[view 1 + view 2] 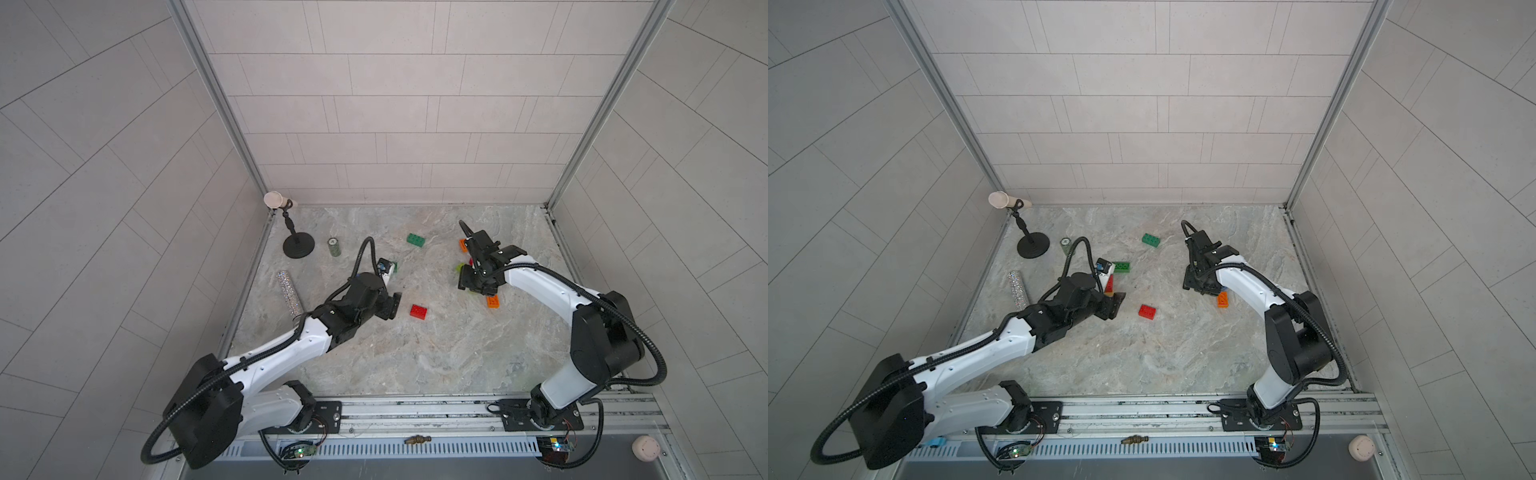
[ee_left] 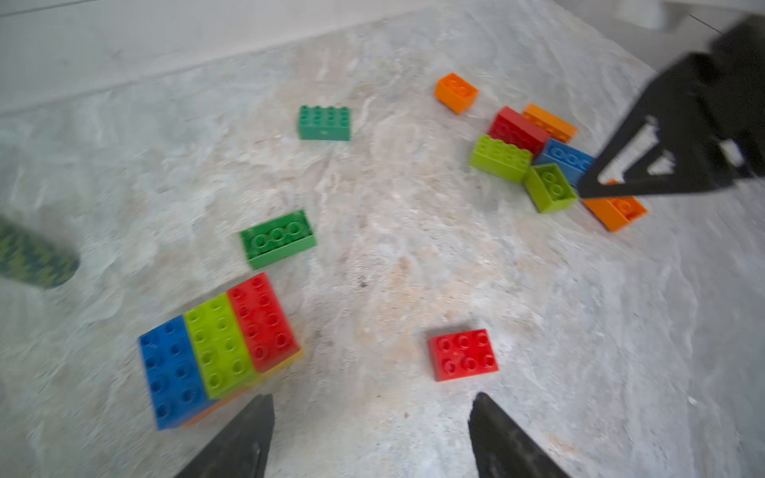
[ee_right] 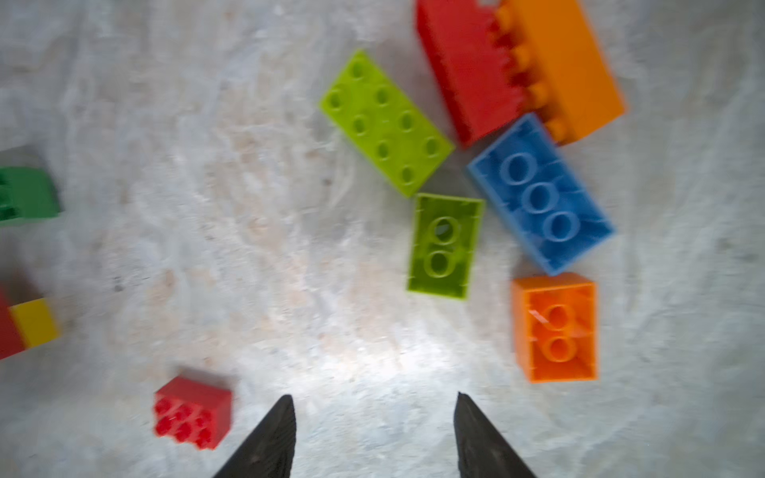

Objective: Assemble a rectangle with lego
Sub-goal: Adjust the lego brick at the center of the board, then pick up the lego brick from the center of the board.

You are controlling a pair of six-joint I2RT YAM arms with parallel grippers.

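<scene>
joined bricks (image 1: 1109, 285) mostly hidden behind left arm (image 1: 1059, 311), can (image 2: 33, 258) blurred, cropped

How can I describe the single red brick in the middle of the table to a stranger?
Find the marble table and look near its middle. Just ahead of the left arm's fingers lies the red brick, studs up. It touches nothing, whereas other red bricks sit in the joined block or the loose pile.

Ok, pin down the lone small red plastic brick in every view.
Top view: small red plastic brick mid-table, alone.
Top view: same spot.
Left wrist: just ahead of the left gripper.
Right wrist: beside the right gripper, on the side away from the upturned orange brick.
Shared landmark: that orange brick, in all four views.
</scene>
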